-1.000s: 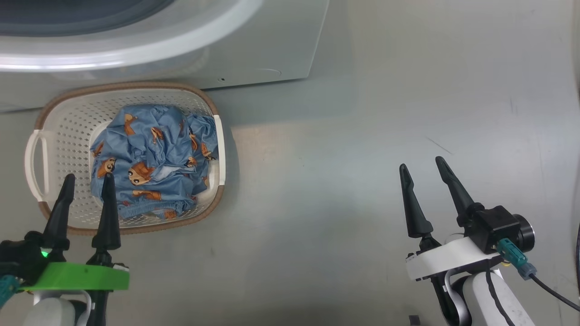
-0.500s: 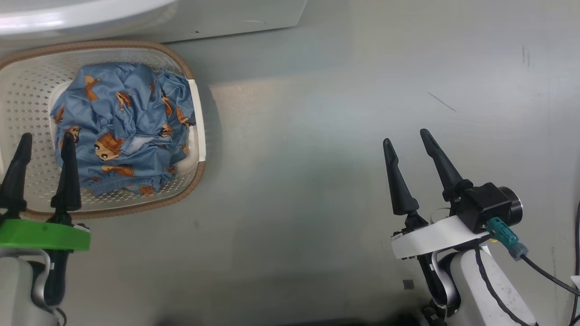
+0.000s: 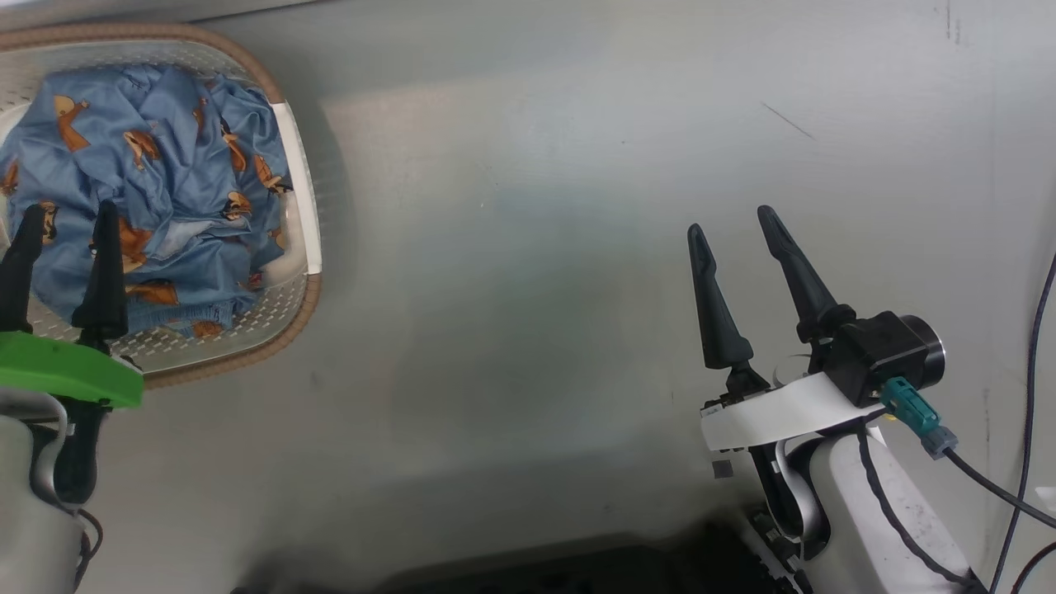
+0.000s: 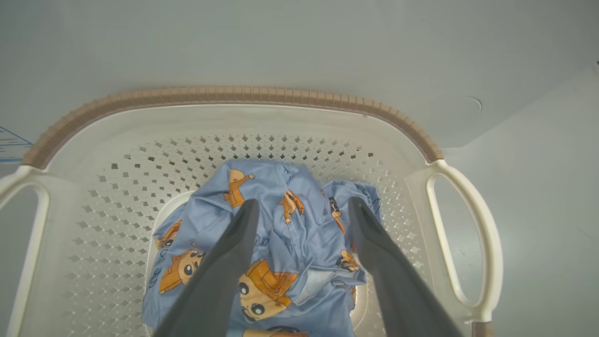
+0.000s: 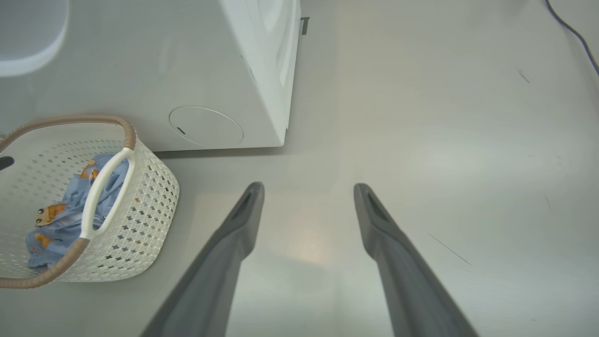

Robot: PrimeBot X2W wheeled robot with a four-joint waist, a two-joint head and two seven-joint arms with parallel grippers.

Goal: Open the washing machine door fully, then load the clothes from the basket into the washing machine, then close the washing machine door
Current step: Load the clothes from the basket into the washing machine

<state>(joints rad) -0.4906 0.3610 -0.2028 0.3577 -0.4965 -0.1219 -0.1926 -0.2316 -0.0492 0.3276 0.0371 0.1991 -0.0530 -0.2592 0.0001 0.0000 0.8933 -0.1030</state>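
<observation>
Right wrist view: grey floor (image 5: 421,140), scuffed with a few thin dark marks. It carries everything.

Washing machine (image 5: 224,70): white cabinet standing on the floor. Its lower front panel has a round cover plate (image 5: 206,125) with a small slot. No readable brand on this part.

Basket (image 5: 140,196): cream, perforated, with a brown woven-look rim and a white loop handle. It sits on the floor just in front of the washing machine's front panel, left of the cover plate. Cannot tell if they touch. In the head view the basket (image 3: 293,305) lies at the upper left corner.

Clothes (image 3: 165,165): light blue cloth printed with orange-brown cartoon figures, crumpled in the bottom of the basket. In the left wrist view the clothes (image 4: 281,220) fill the middle of the basket (image 4: 234,93).

Right gripper (image 3: 732,220): over bare floor, well apart from the basket. Its dark fingers are spread wide with nothing between them, as its own view confirms (image 5: 309,186). A teal plug (image 3: 907,408) sits at the wrist.

Left gripper (image 3: 69,210): on a green bracket (image 3: 66,371), poised over the clothes inside the basket. Fingers are spread apart (image 4: 303,202) with no cloth pinched. Cannot tell whether the tips touch the cloth.

Cable (image 3: 1031,346): dark, along the floor's right edge.

Sticker (image 4: 11,145): a blue-lined scrap on the white panel behind the basket rim. Print too small to read.
</observation>
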